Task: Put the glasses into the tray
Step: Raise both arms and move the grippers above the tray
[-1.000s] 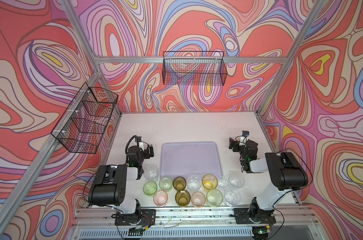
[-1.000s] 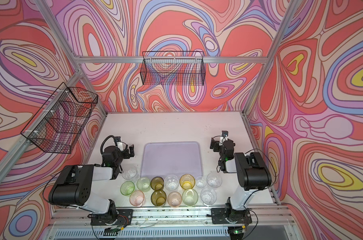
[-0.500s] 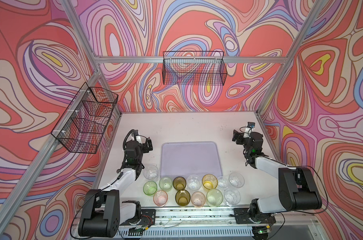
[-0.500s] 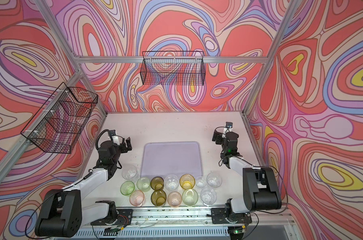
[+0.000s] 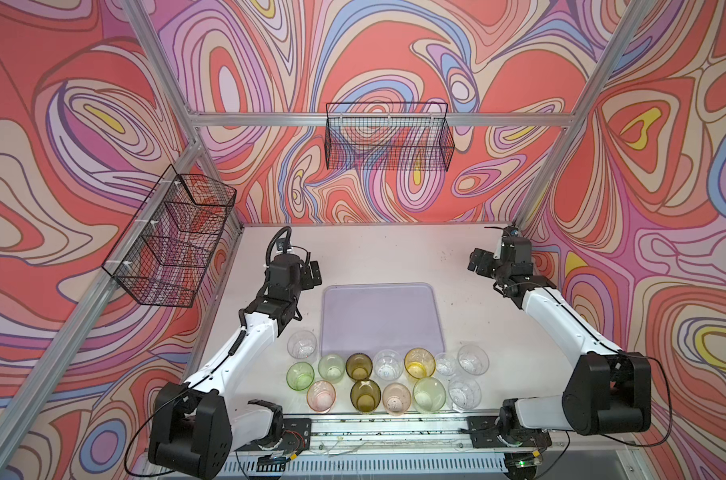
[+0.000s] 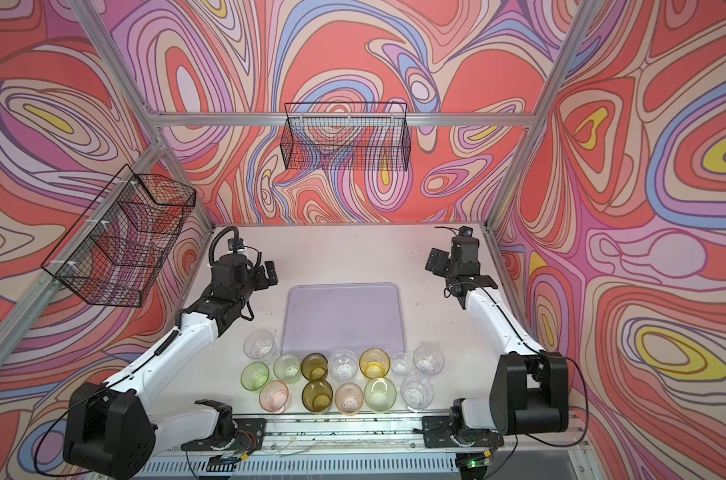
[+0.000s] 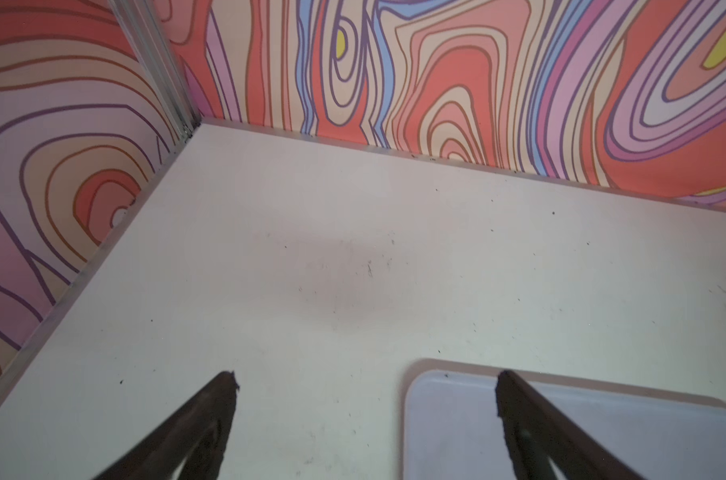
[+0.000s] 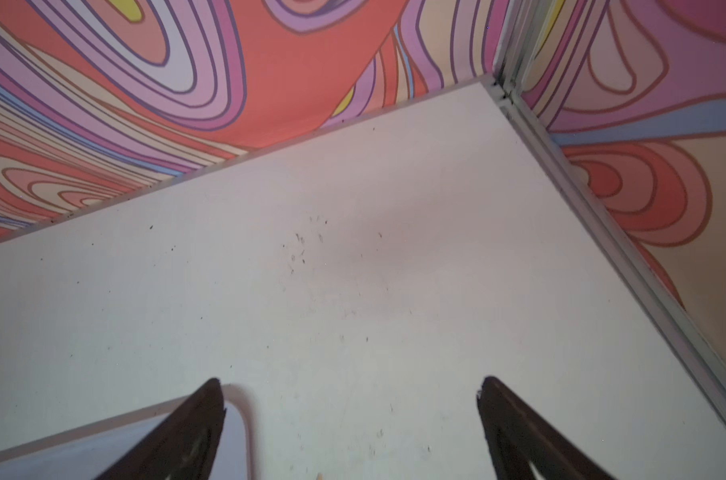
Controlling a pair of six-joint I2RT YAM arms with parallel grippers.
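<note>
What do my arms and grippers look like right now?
The left arm and right arm have white links, bulky black joints and thin black cables. A ribbed black hose loops over the left wrist. The left gripper and right gripper have dark, tapered fingers.

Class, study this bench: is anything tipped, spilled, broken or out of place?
Nothing serious. The glasses stand upright in two rows by the near edge of the tray, which lies flat and empty. Only small dark specks dot the table. The left gripper and right gripper are open, empty.
</note>
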